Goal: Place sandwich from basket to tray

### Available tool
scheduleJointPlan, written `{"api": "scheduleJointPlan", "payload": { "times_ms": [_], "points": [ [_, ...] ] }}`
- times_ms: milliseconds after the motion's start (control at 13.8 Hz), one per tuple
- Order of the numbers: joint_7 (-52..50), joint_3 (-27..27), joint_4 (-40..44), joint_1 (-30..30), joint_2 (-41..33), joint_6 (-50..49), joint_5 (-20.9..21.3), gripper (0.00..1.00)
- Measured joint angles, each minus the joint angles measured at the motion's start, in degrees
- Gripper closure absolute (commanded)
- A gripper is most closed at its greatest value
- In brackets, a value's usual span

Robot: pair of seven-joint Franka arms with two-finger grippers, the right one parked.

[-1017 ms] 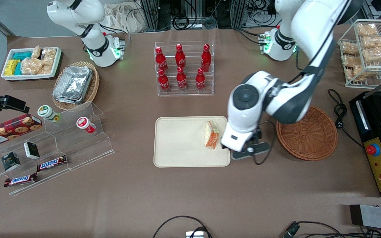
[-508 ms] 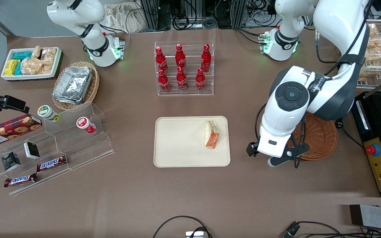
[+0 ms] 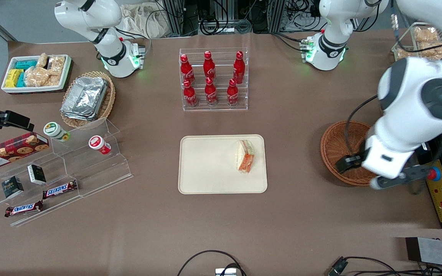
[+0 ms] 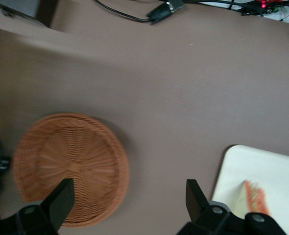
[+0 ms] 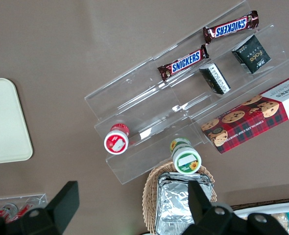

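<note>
The sandwich (image 3: pixel 245 156) lies on the cream tray (image 3: pixel 205 168), near the tray's edge toward the working arm's end, filling side showing. The round reddish-brown basket (image 3: pixel 338 147) holds nothing that I can see. My left gripper (image 4: pixel 127 188) hangs open and empty high over the basket's rim and the bare table beside it. In the left wrist view the basket (image 4: pixel 68 166), a corner of the tray (image 4: pixel 276 171) and the sandwich (image 4: pixel 254 198) all show beneath the black fingers (image 4: pixel 61 196). In the front view the arm's white wrist (image 3: pixel 390 161) covers part of the basket.
An acrylic rack of red bottles (image 3: pixel 213 78) stands farther from the front camera than the tray. A black machine with a red button (image 3: pixel 432 173) sits beside the basket. A stepped acrylic shelf with snacks (image 3: pixel 71 165) and a tan basket of foil containers (image 3: pixel 86 97) lie toward the parked arm's end.
The arm has swung away from the tray's edge, as far as the basket, toward the working arm's end of the table. The sandwich has stayed put on the tray.
</note>
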Motion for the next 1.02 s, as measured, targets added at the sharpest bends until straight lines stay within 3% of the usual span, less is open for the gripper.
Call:
{"api": "scheduleJointPlan", "payload": {
  "times_ms": [363,1017],
  "points": [
    [8.05,4.27,-4.54,-0.01,-7.54,-0.19,-3.09,0.00],
    [14.70,5.26,-8.73,0.22,-17.96,-6.07,-4.13,0.00]
  ]
}}
